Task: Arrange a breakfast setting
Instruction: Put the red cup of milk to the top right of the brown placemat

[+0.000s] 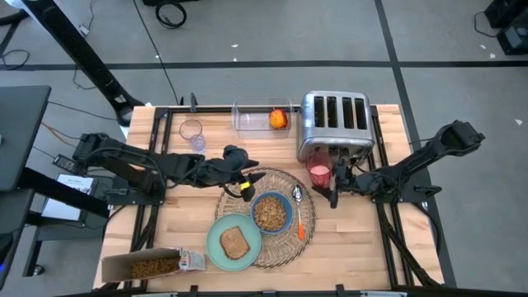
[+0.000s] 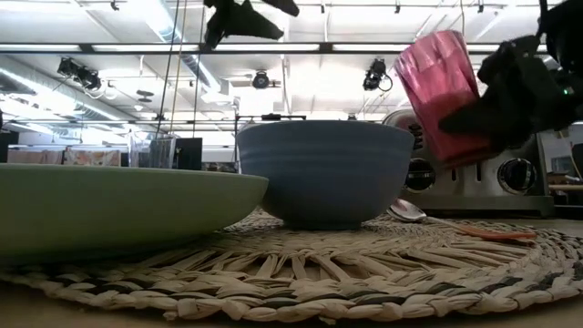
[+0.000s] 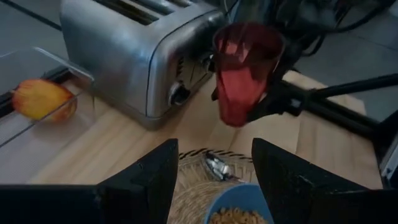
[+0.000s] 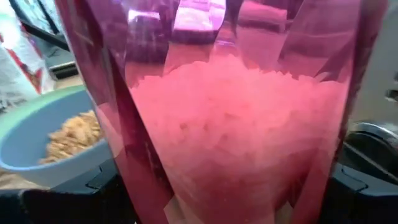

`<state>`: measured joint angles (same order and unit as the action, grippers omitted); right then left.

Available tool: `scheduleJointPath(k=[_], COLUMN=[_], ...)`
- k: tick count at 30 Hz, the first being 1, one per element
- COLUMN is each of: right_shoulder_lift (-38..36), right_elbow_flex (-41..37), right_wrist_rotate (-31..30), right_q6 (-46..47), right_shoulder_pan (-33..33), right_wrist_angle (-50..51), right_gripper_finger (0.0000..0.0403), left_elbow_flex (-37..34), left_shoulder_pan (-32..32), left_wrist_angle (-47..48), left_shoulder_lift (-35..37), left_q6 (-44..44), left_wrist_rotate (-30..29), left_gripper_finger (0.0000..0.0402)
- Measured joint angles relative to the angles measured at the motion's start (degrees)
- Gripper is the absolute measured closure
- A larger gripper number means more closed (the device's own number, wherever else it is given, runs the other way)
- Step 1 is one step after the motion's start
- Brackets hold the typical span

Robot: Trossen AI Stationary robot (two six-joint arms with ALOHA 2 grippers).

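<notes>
The dark red cup (image 2: 442, 87) is lifted in front of the silver toaster (image 1: 334, 124), and my right gripper (image 1: 334, 188) is shut on it. The cup also shows in the left wrist view (image 3: 244, 71). The woven placemat (image 1: 280, 247) carries the blue bowl (image 1: 271, 212) of cereal, the pale green plate (image 1: 221, 246) with toast, and the orange-handled spoon (image 1: 299, 216). The orange-red fruit (image 1: 279, 120) lies in a clear box. My left gripper (image 3: 214, 180) is open and empty above the placemat's far left edge. My right gripper pinches the cup's lower wall (image 2: 455, 128) between its two fingers, which come level from the table's right. One finger (image 4: 364, 193) lies on each side of the cup. The cup is lifted clear of the table, its mouth up and tilted a little.
The toaster stands right behind the cup. A clear glass (image 1: 191, 132) stands at the far left. The cereal box (image 1: 153, 264) lies at the near left edge. Bare wood shows to the right of the placemat (image 1: 346, 239).
</notes>
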<state>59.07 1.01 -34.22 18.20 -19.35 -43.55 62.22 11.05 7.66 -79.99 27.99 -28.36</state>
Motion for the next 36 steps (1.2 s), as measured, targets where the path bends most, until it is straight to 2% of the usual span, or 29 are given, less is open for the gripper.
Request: scheduleJointPath(k=[5, 9, 14, 20, 26, 30, 33, 36], right_shoulder_lift=[4.4, 9.9, 17.5, 27.1, 38.8, 46.3, 51.1, 55.3], right_elbow_flex=[-0.7, -0.7, -0.4, 2.2, 5.4, 9.2, 12.1, 14.2], right_wrist_rotate=[-1.9, -3.2, -11.1, -23.1, -41.8, -44.2, -49.7, -53.8], right_q6=[-4.8, -6.1, -6.0, -0.2, 10.3, 10.1, 9.7, 13.1], right_shoulder_pan=[0.0, -0.3, -3.2, -9.6, -14.4, -14.5, -14.4, -13.4], right_wrist_angle=[-5.8, -18.1, -31.5, -33.4, -33.8, -33.8, -33.8, -33.8], right_gripper_finger=[0.0069, 0.0069, 0.0069, 0.0069, 0.0069, 0.0069, 0.0069, 0.0069], left_elbow_flex=[-2.1, -2.6, -2.7, -2.7, -2.7, -2.7, -2.7, -2.7], left_shoulder_pan=[0.1, 0.0, 0.2, 1.5, 1.9, 2.0, 2.4, 3.1], left_wrist_angle=[-4.4, -5.0, -5.5, -5.9, -5.6, -4.7, -4.7, -4.6], left_shoulder_lift=[0.0, 0.0, 0.0, 0.0, 0.0, 0.0, 0.0, 0.0], left_q6=[-0.1, -1.2, -1.5, -1.6, -1.7, -3.0, -4.3, -5.0], left_wrist_rotate=[-1.4, -2.6, -3.4, -3.9, -4.4, -4.5, -4.4, -4.4], left_gripper_finger=[0.0191, 0.0191, 0.0191, 0.0191, 0.0191, 0.0191, 0.0191, 0.0191])
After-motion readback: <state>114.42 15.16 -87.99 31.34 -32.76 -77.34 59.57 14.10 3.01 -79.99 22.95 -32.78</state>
